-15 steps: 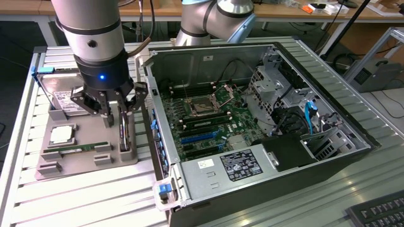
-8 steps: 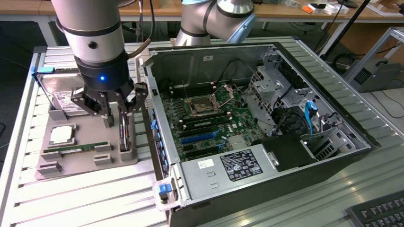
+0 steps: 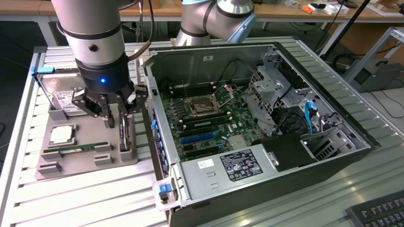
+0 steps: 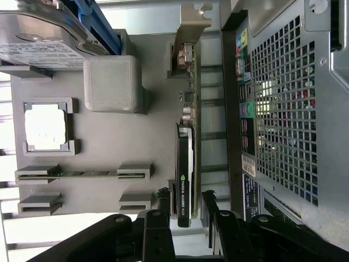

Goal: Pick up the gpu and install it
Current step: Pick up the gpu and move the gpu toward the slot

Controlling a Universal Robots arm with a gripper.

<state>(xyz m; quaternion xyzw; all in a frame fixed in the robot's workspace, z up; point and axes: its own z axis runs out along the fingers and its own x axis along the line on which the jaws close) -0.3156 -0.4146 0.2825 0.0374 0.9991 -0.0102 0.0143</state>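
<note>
Black fingers (image 4: pixel 163 199) of the gripper (image 4: pixel 186 199) fill the near edge of the wrist view, partly open and gripping nothing, one on each side of the gpu (image 4: pixel 185 158) with a gap showing on either flank. The card stands on edge in a slot of the grey tray (image 3: pixel 82 163), so its slim top edge faces up toward the open jaws. In the exterior view the gripper (image 3: pixel 117 117) hangs directly over the gpu (image 3: pixel 125 138). The card's long axis runs roughly from twelve o'clock to six o'clock, parallel to the side wall of the computer case (image 3: pixel 189 59), which lies just beside the tray at three o'clock. The silvery bracket (image 4: pixel 189 30) is at the twelve o'clock end, the same end of the tray as the hard drive (image 3: pixel 63 97). The jaws stand across the card's thin width, not along its length, which I judge to be the alignment a grasp needs. The card lies straight beneath the claw, seated in the tray and not yet lifted.
</note>
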